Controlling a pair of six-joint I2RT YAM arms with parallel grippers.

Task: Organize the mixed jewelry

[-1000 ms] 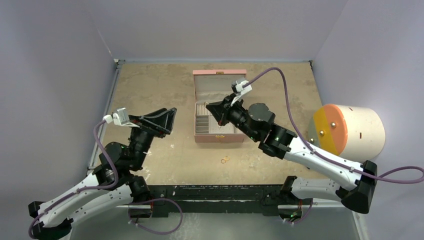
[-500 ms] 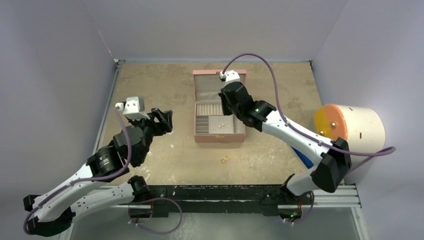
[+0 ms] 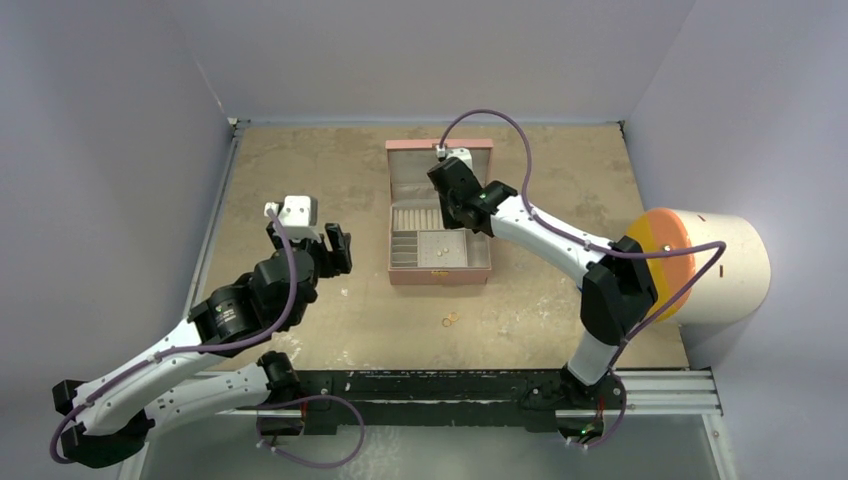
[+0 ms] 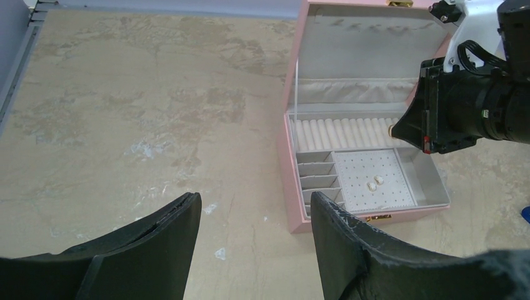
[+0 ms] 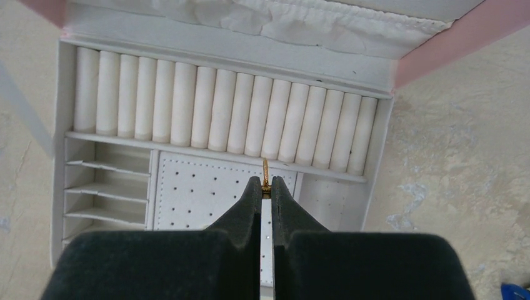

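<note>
Right gripper [image 5: 265, 187] clamped on gold ring [image 5: 265, 170] over the pink box [image 3: 440, 277].
Ring is held edge-on above the ring rolls [image 5: 187, 103] along the box's rear edge, apparently for slotting. Left gripper [image 4: 255, 206] hangs apart and empty. Two gold pieces [image 3: 450, 320] lie near the tabletop [image 3: 300, 170] front edge.

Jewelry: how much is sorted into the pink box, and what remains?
Done: two studs sit on the perforated panel. In hand: the right gripper is shut on a gold ring by the ring rolls. Remaining: two rings on the table; the left gripper is open.
</note>
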